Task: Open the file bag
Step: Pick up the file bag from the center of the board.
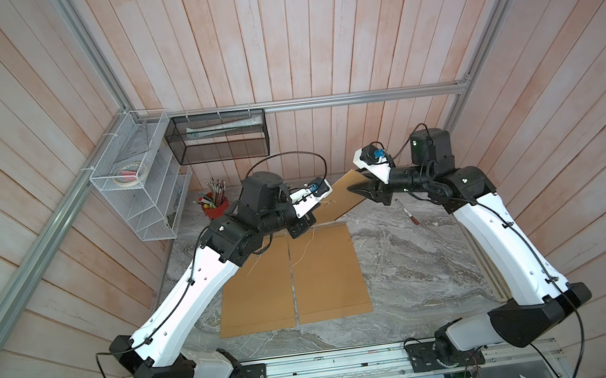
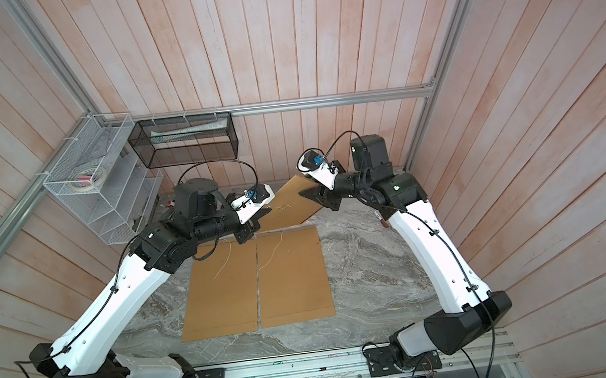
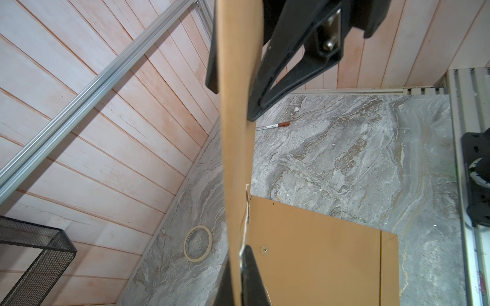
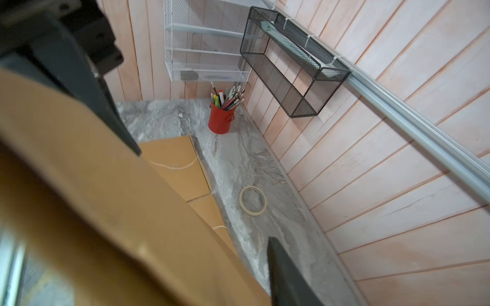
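Observation:
A brown paper file bag hangs tilted above the back of the table, held between both arms. My left gripper is shut on its lower edge, where a white string runs down beside the fingers. My right gripper straddles the upper end with a jaw on each side. One of its fingertips stands visibly apart from the paper, and the bag hides only part of the other finger. Two more file bags lie flat side by side on the table, each with a loose string.
A red pen cup stands at the back left under a white wire shelf and a black mesh basket. A tape roll lies by the back wall. A marker pen lies under the right arm.

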Available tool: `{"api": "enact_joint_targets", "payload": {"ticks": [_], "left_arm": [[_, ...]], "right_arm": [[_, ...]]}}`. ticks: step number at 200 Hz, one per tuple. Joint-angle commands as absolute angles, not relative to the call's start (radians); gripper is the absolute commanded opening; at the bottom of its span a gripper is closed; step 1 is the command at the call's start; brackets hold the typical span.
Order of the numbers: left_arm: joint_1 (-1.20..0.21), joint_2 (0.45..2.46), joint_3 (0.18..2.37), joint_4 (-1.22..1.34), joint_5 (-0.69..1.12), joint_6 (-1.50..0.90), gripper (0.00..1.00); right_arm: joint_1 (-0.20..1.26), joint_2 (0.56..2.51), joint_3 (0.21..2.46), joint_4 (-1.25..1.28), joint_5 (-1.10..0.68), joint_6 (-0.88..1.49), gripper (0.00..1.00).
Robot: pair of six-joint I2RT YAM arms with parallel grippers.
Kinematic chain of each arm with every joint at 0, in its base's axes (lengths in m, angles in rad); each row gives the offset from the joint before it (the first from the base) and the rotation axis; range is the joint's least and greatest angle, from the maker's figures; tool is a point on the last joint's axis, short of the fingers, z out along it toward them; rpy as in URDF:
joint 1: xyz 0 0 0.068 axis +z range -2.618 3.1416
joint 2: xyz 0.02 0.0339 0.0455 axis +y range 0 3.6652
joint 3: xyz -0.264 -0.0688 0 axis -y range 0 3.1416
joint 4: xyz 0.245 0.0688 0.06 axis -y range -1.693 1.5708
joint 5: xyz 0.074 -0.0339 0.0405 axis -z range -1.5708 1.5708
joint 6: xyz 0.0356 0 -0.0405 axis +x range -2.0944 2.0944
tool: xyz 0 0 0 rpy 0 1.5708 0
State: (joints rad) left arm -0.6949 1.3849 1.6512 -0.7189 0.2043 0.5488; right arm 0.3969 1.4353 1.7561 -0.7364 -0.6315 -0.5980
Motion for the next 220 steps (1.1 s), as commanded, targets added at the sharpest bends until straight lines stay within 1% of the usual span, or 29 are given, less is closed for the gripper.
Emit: {"api": "enact_joint_targets", "payload": {"ticks": [1, 26, 42, 59, 79, 85, 97, 116, 137, 169, 220], "left_arm": [[-0.693, 1.365, 1.639, -0.633, 0.186, 0.564, 0.00], [-0.689, 1.358, 1.614, -0.588, 0.150, 0.564, 0.00], [-0.681, 1.347, 1.592, -0.553, 0.135, 0.556, 0.00], [-0.666, 1.325, 1.567, -0.513, 0.138, 0.543, 0.23], [-0.643, 1.291, 1.530, -0.462, 0.158, 0.518, 0.56], [-0.632, 1.277, 1.516, -0.446, 0.168, 0.507, 0.63], [-0.604, 1.246, 1.481, -0.404, 0.194, 0.477, 0.75], [-0.543, 1.186, 1.405, -0.328, 0.261, 0.409, 0.84], [-0.478, 1.133, 1.319, -0.255, 0.365, 0.331, 0.90], [-0.399, 1.106, 1.203, -0.127, 0.531, 0.196, 0.90], [-0.295, 1.135, 1.016, 0.281, 0.776, -0.110, 0.91]], "right_arm": [[0.407, 1.429, 1.768, -0.787, -0.667, -0.600, 0.26], [0.410, 1.403, 1.742, -0.770, -0.685, -0.597, 0.09], [0.409, 1.374, 1.718, -0.740, -0.688, -0.588, 0.04], [0.409, 1.344, 1.692, -0.704, -0.683, -0.575, 0.00], [0.408, 1.321, 1.677, -0.678, -0.672, -0.558, 0.00], [0.408, 1.317, 1.672, -0.671, -0.664, -0.552, 0.00], [0.403, 1.309, 1.663, -0.654, -0.650, -0.537, 0.00], [0.380, 1.297, 1.647, -0.617, -0.654, -0.502, 0.00], [0.334, 1.274, 1.617, -0.566, -0.712, -0.460, 0.00], [0.293, 1.232, 1.576, -0.500, -0.809, -0.410, 0.00], [0.258, 1.197, 1.542, -0.436, -0.937, -0.349, 0.00]]}}
